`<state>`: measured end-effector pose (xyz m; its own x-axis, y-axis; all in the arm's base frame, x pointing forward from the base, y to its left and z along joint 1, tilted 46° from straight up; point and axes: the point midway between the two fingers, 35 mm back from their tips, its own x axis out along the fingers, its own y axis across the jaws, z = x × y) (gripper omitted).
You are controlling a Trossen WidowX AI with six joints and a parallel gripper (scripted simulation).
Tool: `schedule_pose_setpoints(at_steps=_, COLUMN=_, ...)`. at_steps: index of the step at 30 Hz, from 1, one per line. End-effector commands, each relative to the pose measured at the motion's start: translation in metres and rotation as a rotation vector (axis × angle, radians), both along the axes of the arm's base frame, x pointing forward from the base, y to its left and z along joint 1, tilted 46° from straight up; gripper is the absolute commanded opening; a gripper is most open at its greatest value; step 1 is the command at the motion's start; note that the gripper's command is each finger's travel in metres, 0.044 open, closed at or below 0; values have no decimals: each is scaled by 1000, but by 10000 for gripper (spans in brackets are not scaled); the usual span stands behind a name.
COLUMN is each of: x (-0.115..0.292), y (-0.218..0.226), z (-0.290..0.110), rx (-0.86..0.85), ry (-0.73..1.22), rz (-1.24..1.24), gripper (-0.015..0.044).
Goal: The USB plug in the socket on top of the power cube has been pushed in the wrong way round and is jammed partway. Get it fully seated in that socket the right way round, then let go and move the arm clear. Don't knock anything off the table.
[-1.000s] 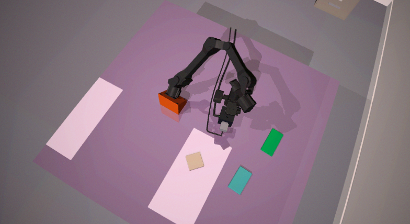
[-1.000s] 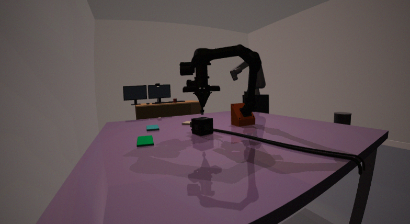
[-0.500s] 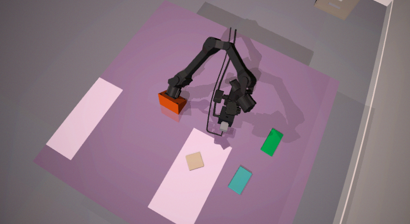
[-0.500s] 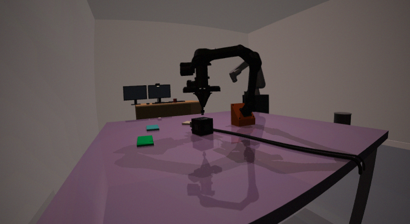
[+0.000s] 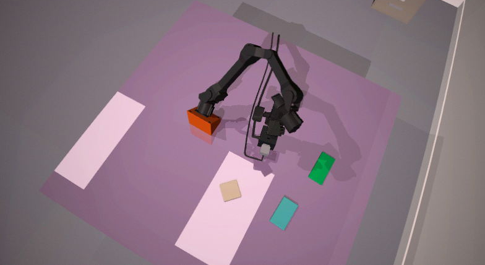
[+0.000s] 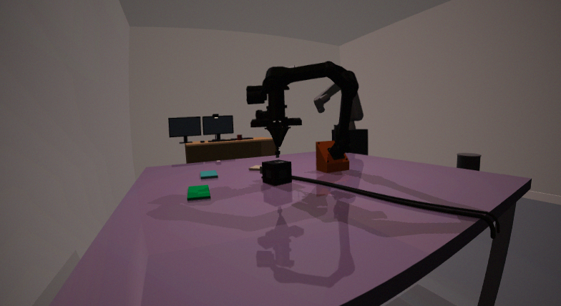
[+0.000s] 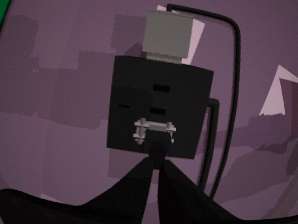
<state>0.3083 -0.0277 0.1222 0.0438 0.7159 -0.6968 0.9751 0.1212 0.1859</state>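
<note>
The black power cube (image 6: 276, 172) (image 7: 136, 96) stands on the purple table, with a grey block (image 5: 265, 149) (image 7: 169, 35) on its far side. My gripper (image 6: 277, 150) (image 7: 156, 165) points straight down over the cube's top and is shut on the small metal USB plug (image 7: 154, 128). The plug hangs right over the cube's top face, near its slots; in the exterior view the fingertips stand a little above the cube. In the top view the gripper hides most of the cube. I cannot tell which way round the plug is.
Two black cables (image 5: 261, 83) (image 6: 393, 201) (image 7: 232, 96) run from the cube to the table's edge. A green pad (image 5: 321, 168) (image 6: 198, 191), a teal pad (image 5: 283, 212) (image 6: 208, 174) and a tan square (image 5: 230, 190) lie nearby. The arm's orange base (image 5: 203, 122) (image 6: 331, 159) stands behind.
</note>
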Motion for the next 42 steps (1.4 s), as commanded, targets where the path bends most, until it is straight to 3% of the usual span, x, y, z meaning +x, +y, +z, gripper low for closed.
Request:
schedule_pose_setpoints(at_steps=1, x=0, y=1, z=1, rx=4, ry=-2, rz=-4, gripper=0)
schedule_pose_setpoints(at_steps=42, x=-1, y=8, z=0, rx=10, ry=-1, rz=-2, gripper=0)
